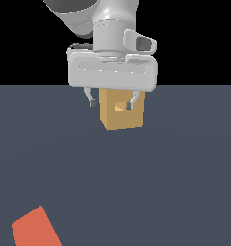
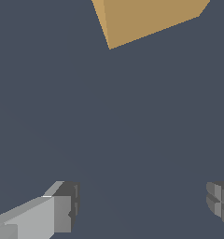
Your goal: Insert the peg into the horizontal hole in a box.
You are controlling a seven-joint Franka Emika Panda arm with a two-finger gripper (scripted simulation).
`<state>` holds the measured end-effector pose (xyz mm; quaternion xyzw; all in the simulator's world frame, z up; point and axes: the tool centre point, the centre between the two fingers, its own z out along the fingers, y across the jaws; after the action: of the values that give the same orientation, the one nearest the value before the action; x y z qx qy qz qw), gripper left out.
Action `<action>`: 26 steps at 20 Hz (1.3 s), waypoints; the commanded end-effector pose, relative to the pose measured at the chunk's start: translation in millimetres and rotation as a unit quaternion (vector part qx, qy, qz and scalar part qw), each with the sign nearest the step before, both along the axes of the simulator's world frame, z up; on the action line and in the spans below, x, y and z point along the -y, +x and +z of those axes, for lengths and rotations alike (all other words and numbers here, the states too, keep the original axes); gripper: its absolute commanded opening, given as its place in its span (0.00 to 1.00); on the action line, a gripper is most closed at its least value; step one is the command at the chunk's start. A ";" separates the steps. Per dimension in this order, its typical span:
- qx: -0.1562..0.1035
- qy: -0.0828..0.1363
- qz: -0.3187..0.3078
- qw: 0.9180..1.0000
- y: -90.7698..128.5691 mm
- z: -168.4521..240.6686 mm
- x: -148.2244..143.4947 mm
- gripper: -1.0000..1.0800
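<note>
The tan-yellow box (image 1: 121, 115) stands on the grey floor at mid-scene, its small square hole (image 1: 119, 107) facing the exterior camera. My gripper (image 1: 112, 102) hangs open and empty above the floor, in front of the box's upper face, fingers wide apart. The orange-red peg (image 1: 35, 228) lies flat at the exterior view's bottom left, far from the gripper; its white end is cut off by the frame edge. In the wrist view the box's lower part shows beyond the open gripper (image 2: 142, 207); the peg is out of that view.
A plain dark grey floor (image 1: 175, 182) spreads around the box and the peg. No other object shows.
</note>
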<state>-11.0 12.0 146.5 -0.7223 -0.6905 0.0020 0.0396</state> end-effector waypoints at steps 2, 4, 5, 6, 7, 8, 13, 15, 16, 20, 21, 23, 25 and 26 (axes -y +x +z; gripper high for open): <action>0.000 0.000 0.000 1.000 -0.1 -0.1 0.4 0.96; 0.000 0.000 0.002 1.000 -0.7 -0.4 1.3 0.96; 0.000 0.000 0.004 1.000 -1.2 -0.7 2.2 0.96; 0.001 0.000 0.006 1.000 -1.9 -1.1 3.4 0.96; 0.001 0.000 0.008 1.000 -2.8 -1.5 5.0 0.96; 0.001 0.000 0.011 1.000 -3.8 -2.1 6.8 0.96; 0.003 -0.001 0.033 0.999 -10.6 -6.2 20.2 0.96; 0.004 -0.001 0.044 0.999 -14.0 -8.4 27.5 0.96; 0.004 -0.002 0.051 0.999 -15.8 -9.6 31.7 0.96; 0.007 -0.002 0.081 0.997 -23.5 -15.3 51.3 0.96; 0.008 -0.003 0.090 0.996 -25.4 -16.9 56.9 0.96; 0.009 -0.003 0.107 0.994 -29.0 -20.2 68.4 0.96; 0.011 -0.004 0.124 0.992 -32.1 -23.5 80.0 0.96; 0.011 -0.004 0.132 0.991 -33.6 -25.1 85.8 0.96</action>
<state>-42.0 -65.0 123.8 -0.6351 -0.7719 0.0019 0.0294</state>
